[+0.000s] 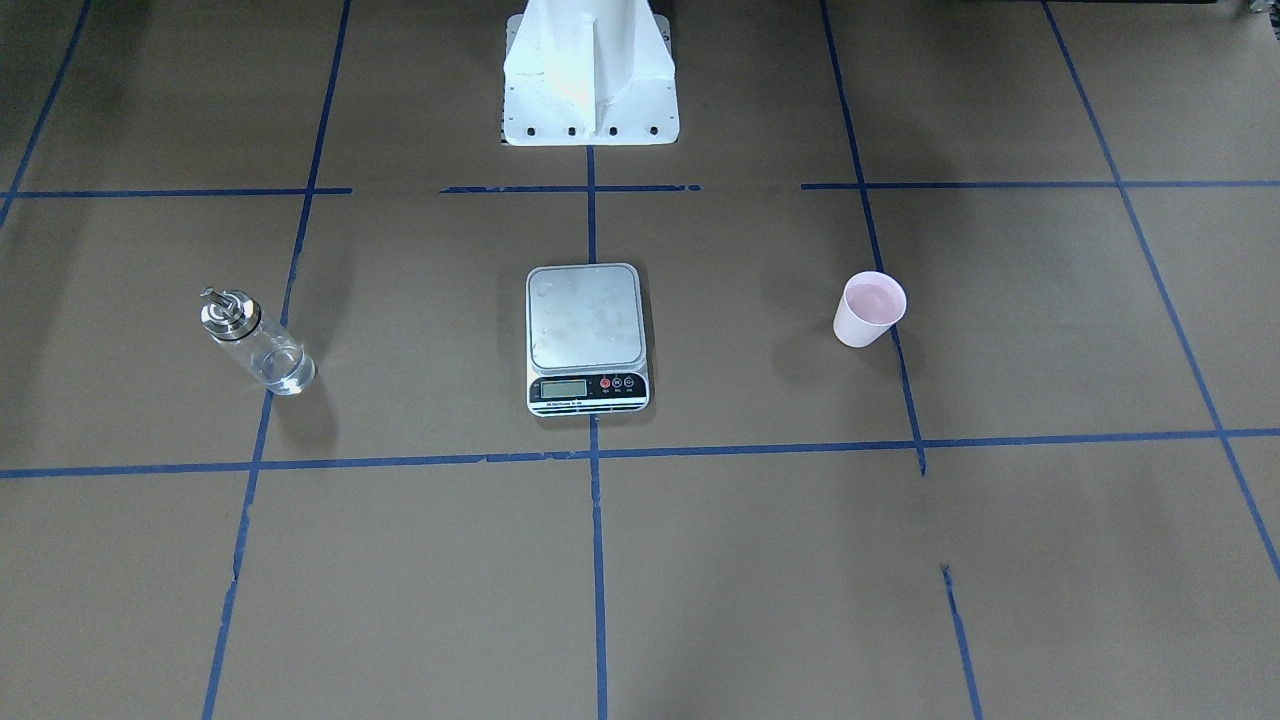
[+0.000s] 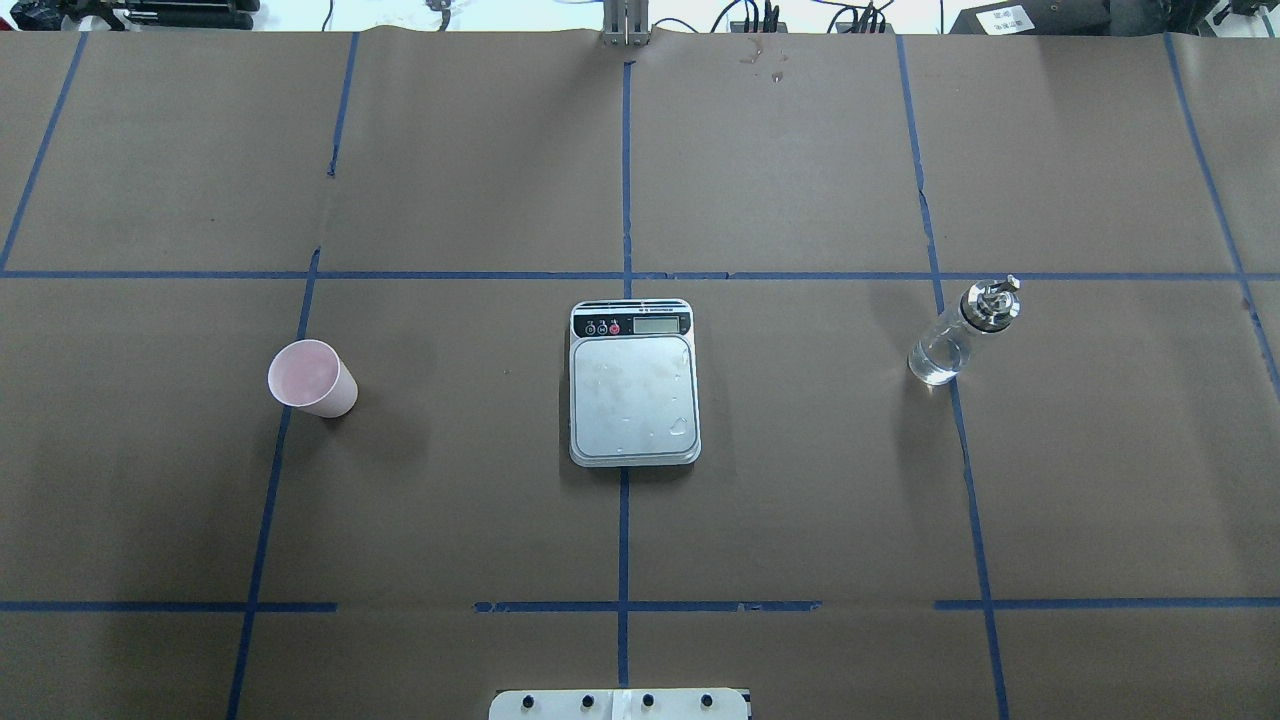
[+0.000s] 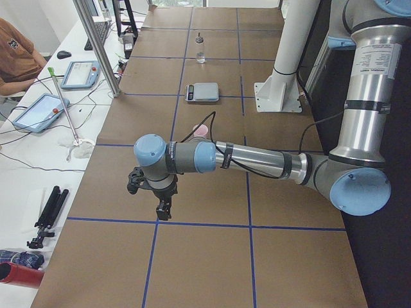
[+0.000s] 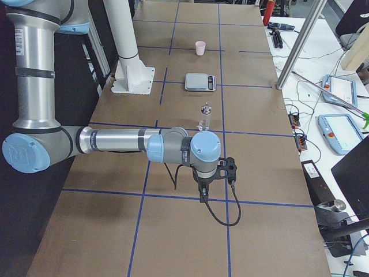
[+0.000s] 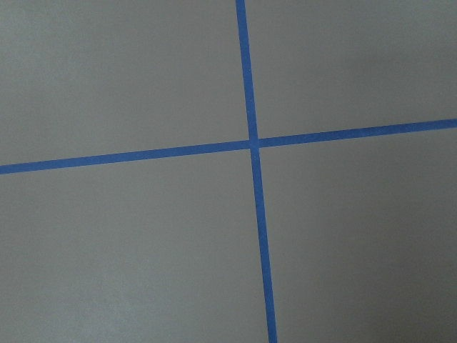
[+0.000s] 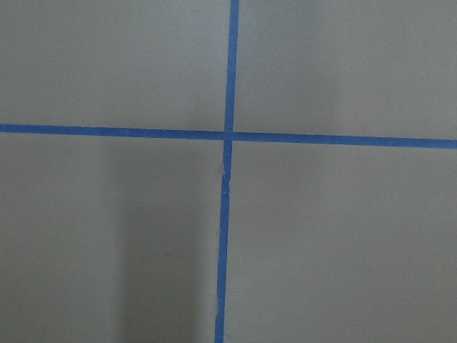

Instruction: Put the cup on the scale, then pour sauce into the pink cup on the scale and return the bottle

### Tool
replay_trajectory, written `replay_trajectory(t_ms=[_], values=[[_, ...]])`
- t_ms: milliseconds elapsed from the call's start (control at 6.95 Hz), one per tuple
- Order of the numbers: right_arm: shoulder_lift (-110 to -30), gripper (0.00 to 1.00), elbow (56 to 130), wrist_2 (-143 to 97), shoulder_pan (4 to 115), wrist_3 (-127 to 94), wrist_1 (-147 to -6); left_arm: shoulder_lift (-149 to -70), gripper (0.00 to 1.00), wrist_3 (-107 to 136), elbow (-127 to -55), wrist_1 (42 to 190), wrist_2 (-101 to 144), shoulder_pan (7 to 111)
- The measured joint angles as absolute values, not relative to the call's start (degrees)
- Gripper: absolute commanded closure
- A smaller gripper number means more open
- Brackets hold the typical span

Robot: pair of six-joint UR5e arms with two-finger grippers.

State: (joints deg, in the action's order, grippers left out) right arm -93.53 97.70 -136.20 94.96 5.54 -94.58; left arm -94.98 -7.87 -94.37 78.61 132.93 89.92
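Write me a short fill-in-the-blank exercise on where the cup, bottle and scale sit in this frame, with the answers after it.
1. The cup stands on the robot's ____ side of the scale.
2. The bottle stands on the robot's ____ side of the scale.
3. The cup rests on the ____, not on the scale's platform.
4. The scale's display sits on the edge turned ____ from the robot's base.
Missing words: left; right; table; away.
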Motion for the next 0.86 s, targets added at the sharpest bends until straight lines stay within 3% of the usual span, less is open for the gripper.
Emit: replay_trajectory(t_ms=[432, 863], values=[[-93.58, 0.00, 98.15, -136.59, 95.00, 5.54, -94.61, -97.98, 0.00, -2.62, -106.56, 77.84, 131.22, 86.07], [-93.80, 0.00, 99.35, -136.69, 95.03, 5.54, -94.66, -105.94, 0.00, 15.48, -117.31, 78.25, 129.78, 71.96]])
